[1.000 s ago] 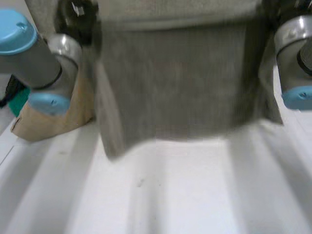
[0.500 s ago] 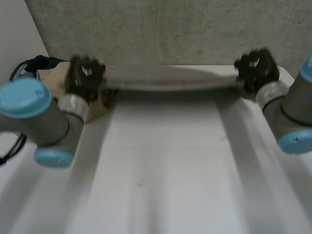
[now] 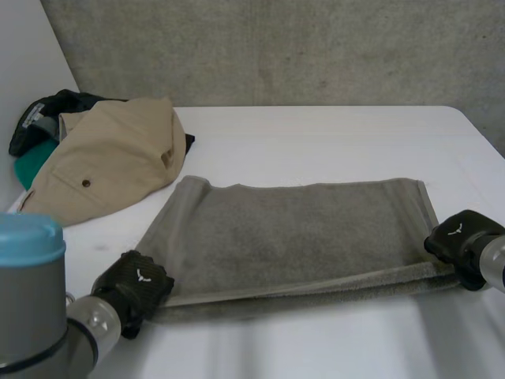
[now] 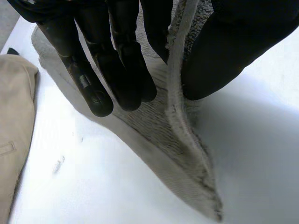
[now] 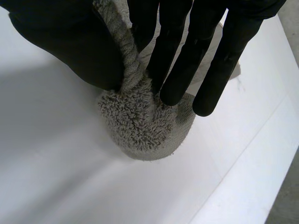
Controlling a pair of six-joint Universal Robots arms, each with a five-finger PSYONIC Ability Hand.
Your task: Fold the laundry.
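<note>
A grey towel [image 3: 292,233] lies spread flat across the middle of the white table [image 3: 331,134], long side running left to right. My left hand [image 3: 136,286] pinches the towel's near left corner; in the left wrist view its fingers [image 4: 117,60] and thumb clamp the towel's hem [image 4: 180,121]. My right hand [image 3: 464,241] pinches the near right corner. The right wrist view has the towel's fluffy corner [image 5: 140,121] squeezed between the thumb and the straight fingers [image 5: 180,60].
A tan garment [image 3: 110,162] lies at the table's far left, over dark and teal clothes [image 3: 35,130]. A grey wall [image 3: 276,47] runs behind the table. Bare tabletop lies beyond the towel and in front of it.
One second ago the towel hung lifted close before the camera. Both hands swung it away and then down, and it now lies flat on the table with both hands low at its near corners.
</note>
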